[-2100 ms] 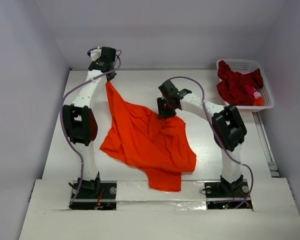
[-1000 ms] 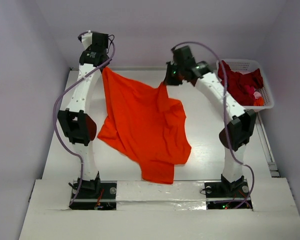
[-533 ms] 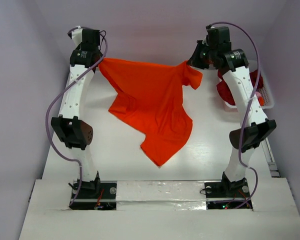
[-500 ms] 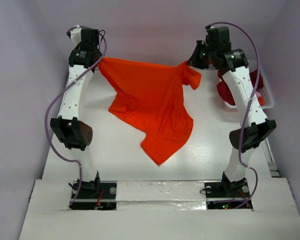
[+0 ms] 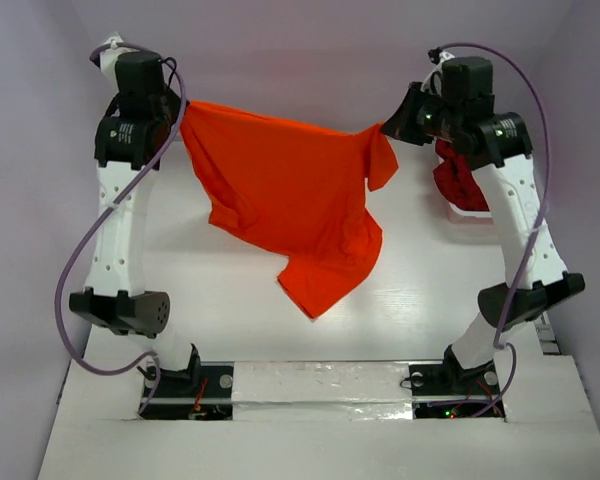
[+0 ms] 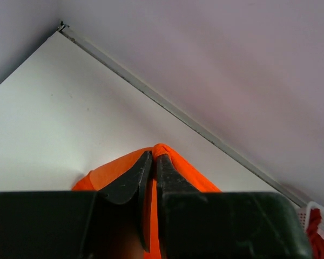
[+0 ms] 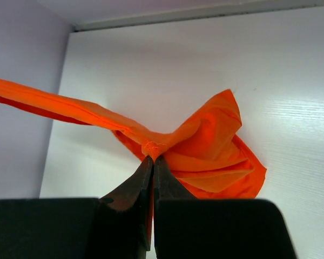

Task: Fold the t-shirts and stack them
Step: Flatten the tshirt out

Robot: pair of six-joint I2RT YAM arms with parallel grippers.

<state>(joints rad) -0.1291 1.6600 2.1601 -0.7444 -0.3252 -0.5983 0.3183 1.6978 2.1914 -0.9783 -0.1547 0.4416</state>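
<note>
The bright orange t-shirt (image 5: 285, 190) hangs stretched in the air between both raised arms, its lower part drooping toward the table. My left gripper (image 5: 183, 118) is shut on the shirt's left top corner; in the left wrist view the orange cloth (image 6: 178, 170) bunches over the closed left gripper (image 6: 154, 156). My right gripper (image 5: 385, 128) is shut on the right top corner, with a sleeve dangling below it. In the right wrist view the closed right gripper (image 7: 153, 159) pinches a knot of orange t-shirt (image 7: 210, 156). Dark red t-shirts (image 5: 455, 180) lie in the basket, partly hidden by the right arm.
The white latticed basket (image 5: 475, 212) stands at the back right, mostly behind the right arm. The white table (image 5: 230, 310) has a raised rail along its far edge (image 6: 167, 105). Grey walls close in on the left, back and right.
Both arms rose and spread wider apart, lifting the orange t-shirt off the table until it hangs taut between them. The left grip held throughout; the right gripper closed on the shirt.
</note>
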